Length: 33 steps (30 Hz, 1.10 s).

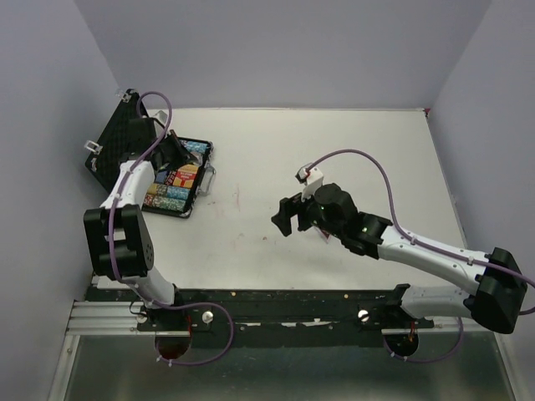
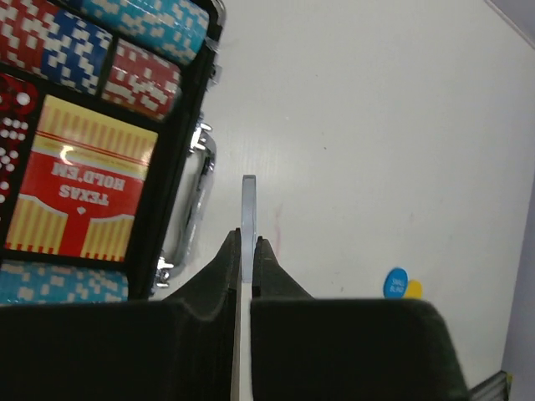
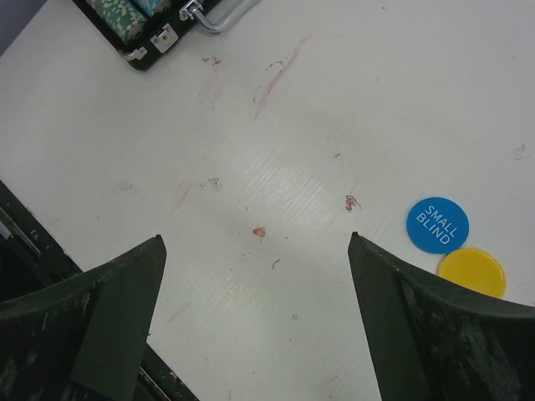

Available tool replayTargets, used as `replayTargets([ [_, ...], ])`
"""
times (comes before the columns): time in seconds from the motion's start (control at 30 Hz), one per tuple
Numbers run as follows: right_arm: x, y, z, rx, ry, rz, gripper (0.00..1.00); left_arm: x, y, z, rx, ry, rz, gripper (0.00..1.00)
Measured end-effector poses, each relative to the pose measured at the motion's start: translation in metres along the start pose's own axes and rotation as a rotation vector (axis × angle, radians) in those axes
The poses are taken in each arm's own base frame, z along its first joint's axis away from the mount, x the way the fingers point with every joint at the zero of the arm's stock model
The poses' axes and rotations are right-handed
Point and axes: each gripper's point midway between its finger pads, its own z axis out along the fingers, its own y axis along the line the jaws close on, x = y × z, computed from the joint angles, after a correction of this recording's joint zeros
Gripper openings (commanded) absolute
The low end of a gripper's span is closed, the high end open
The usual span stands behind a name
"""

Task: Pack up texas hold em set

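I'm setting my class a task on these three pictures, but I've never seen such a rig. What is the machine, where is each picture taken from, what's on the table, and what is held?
Two robot arms are bolted at the near edge of a white table. One picture looks down from above and behind them; the other two come from cameras on the wrists, looking out past each arm's own gripper. At the far left lies an open black case holding coloured chips and a Texas Hold'em card pack. The left gripper is shut on a thin white disc, seen edge-on, next to the case. The right gripper is open and empty above the table, near a blue Small Blind disc and a yellow disc.
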Motion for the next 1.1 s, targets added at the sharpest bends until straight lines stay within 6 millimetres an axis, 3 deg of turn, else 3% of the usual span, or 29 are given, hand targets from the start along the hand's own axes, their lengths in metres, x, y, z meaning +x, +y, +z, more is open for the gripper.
replayTargets([
  [0.17, 0.003, -0.002, -0.010, -0.003, -0.013, 0.027, 0.97, -0.018, 0.033, 0.021, -0.140, -0.009, 0.029, 0.00],
  [0.47, 0.004, -0.002, -0.014, -0.003, -0.018, 0.046, 0.97, -0.015, 0.067, 0.043, -0.233, 0.040, 0.042, 0.00],
  [0.77, 0.009, -0.002, -0.011, 0.001, -0.002, 0.052, 0.96, -0.012, 0.082, 0.059, -0.259, 0.088, 0.043, 0.03],
  [1.1, 0.012, -0.003, -0.010, 0.006, 0.012, 0.059, 0.96, -0.012, 0.088, 0.063, -0.269, 0.112, 0.041, 0.21],
])
